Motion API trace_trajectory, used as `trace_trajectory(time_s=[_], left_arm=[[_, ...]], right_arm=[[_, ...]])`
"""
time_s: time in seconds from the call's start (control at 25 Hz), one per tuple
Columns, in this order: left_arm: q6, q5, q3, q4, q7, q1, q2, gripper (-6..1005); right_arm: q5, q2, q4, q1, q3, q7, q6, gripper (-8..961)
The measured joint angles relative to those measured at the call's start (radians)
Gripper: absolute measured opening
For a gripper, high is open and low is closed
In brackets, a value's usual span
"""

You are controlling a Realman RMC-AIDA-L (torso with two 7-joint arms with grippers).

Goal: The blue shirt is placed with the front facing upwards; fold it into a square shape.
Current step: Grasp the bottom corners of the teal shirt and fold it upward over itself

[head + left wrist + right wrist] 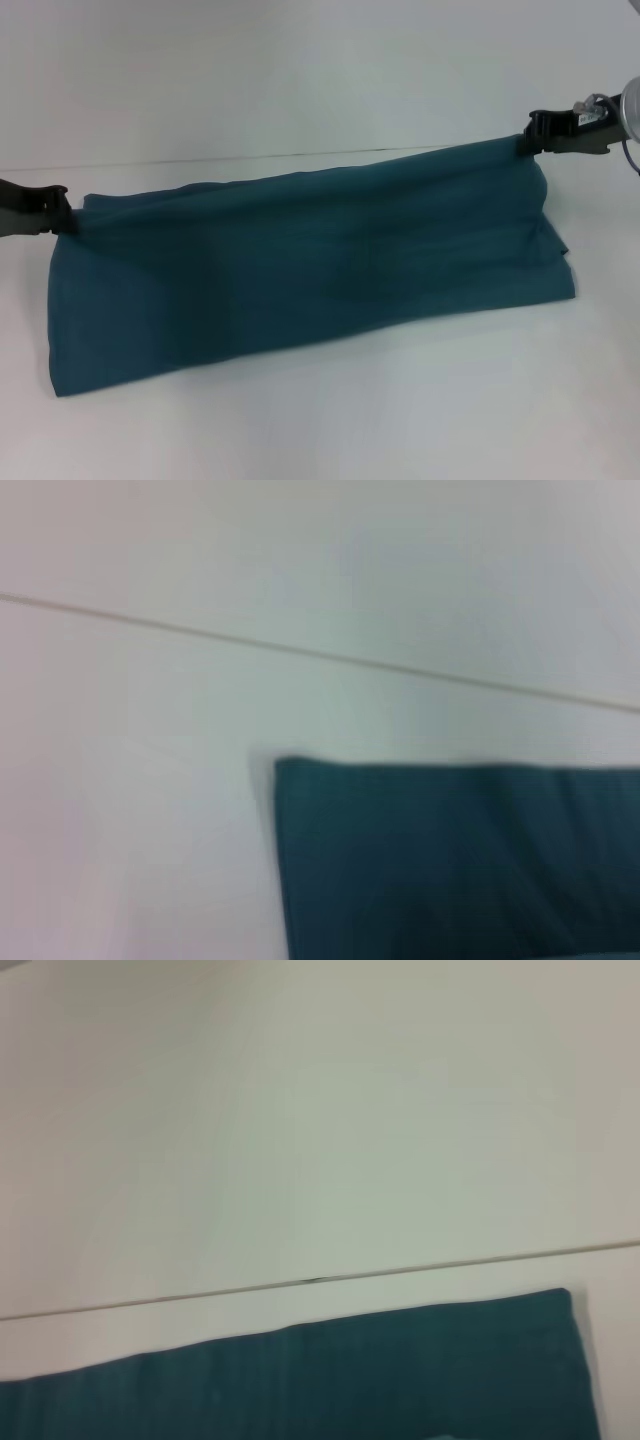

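Observation:
The blue shirt is stretched wide across the white table as a long teal band, its top edge lifted between both arms and its lower edge resting on the table. My left gripper pinches the shirt's left end at the left side of the head view. My right gripper pinches the right end, higher and farther back. No lettering or collar shows. The left wrist view holds a corner of the shirt; the right wrist view shows another stretch of its edge.
A white table lies under everything, with a thin seam line running across behind the shirt. A cable and connector hang at the right arm's wrist.

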Motion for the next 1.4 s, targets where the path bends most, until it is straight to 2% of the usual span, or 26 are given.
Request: trace_trajectory(time_s=[0.2, 0.56, 1.0, 1.2, 1.4], left_arm=[[-0.080, -0.009, 0.000, -0.005, 0.010, 0.012, -0.014, 33], [-0.156, -0.001, 0.004, 0.015, 0.065, 0.015, -0.078, 32], [-0.123, -0.007, 0.003, 0.071, 0.035, 0.004, -0.077, 33], [-0.208, -0.001, 0.003, 0.000, 0.038, -0.021, -0.065, 43], [-0.312, -0.001, 0.004, -0.025, 0.089, -0.011, -0.089, 59]], right_arm=[[-0.002, 0.001, 0.054, -0.006, -0.006, 0.000, 0.071, 39], [-0.003, 0.007, 0.099, -0.011, -0.013, 0.013, 0.166, 40], [0.007, 0.009, 0.080, -0.016, 0.005, 0.044, 0.174, 40], [0.007, 0.012, 0.114, -0.004, -0.002, 0.053, 0.245, 40], [0.005, 0.018, 0.168, 0.005, -0.005, 0.053, 0.318, 40]])
